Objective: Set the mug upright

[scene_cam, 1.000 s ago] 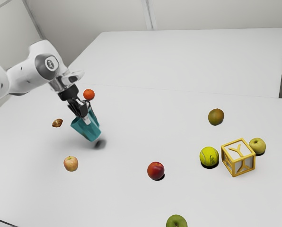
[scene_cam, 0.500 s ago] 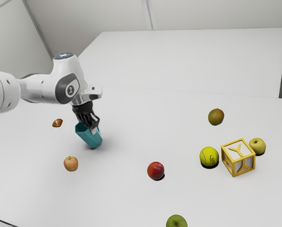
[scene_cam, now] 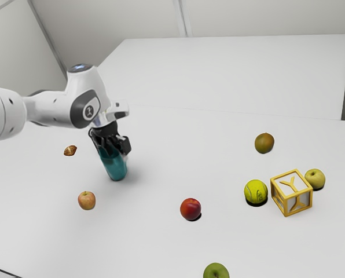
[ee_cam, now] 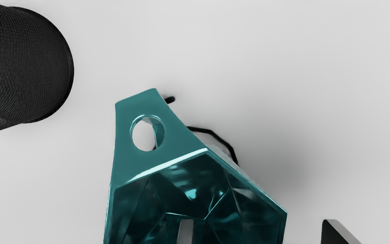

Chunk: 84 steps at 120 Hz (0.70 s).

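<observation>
Two small items on the exterior view's left of your claw [scene_cam: 117,154]: brown shell-like thing [scene_cam: 70,150], then an apple [scene_cam: 87,200] nearer the camera. Next the teal mug [scene_cam: 115,167], directly under the claw, mouth up at it, standing upright or close to it; can't rule out a slight lean. Claw is open around one wall: inner finger [ee_cam: 185,234] over the mouth, outer finger [ee_cam: 332,234] outside with clearance. No grip on it. This is post-release, not pre-grasp: you held it up earlier, then set it down.

Handling: expect light, stiff, thin-walled. Glossy flat facets, so likely slippery; treat as brittle. If you need a hold, take the wall between the fingers, pads flat on a facet, modest force. Grabbing at a facet corner would probably twist it. Handle [ee_cam: 174,135] sticks out off to one side of the claw; lifting by it would likely tip the cup.

Toward the exterior view's right, well apart from the claw: red fruit [scene_cam: 190,209], green apple [scene_cam: 216,271], tennis ball [scene_cam: 256,192], mango [scene_cam: 264,143], yellow-framed block [scene_cam: 291,192], yellow apple [scene_cam: 315,179]. None crowd you.
</observation>
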Each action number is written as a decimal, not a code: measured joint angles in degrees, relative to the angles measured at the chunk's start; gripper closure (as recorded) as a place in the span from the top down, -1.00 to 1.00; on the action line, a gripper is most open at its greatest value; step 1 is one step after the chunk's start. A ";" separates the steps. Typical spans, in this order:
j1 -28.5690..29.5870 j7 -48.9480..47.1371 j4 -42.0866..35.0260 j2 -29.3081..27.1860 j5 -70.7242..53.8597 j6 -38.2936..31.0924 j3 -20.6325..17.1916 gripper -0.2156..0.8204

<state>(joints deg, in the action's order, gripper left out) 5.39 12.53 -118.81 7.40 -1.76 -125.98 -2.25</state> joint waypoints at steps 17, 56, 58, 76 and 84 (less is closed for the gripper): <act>-0.12 -1.17 2.05 -3.59 0.67 2.95 -0.53 0.35; -0.52 -3.06 20.19 -3.52 2.31 17.57 -0.53 0.53; -0.48 -3.15 21.26 -3.51 2.35 18.52 -0.54 0.54; -0.38 -3.78 27.82 -3.77 1.96 26.07 -0.96 0.56; -0.51 -3.99 29.03 -3.92 1.91 28.52 -1.13 0.57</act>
<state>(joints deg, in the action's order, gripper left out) 4.88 8.55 -89.78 3.48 0.15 -97.45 -3.38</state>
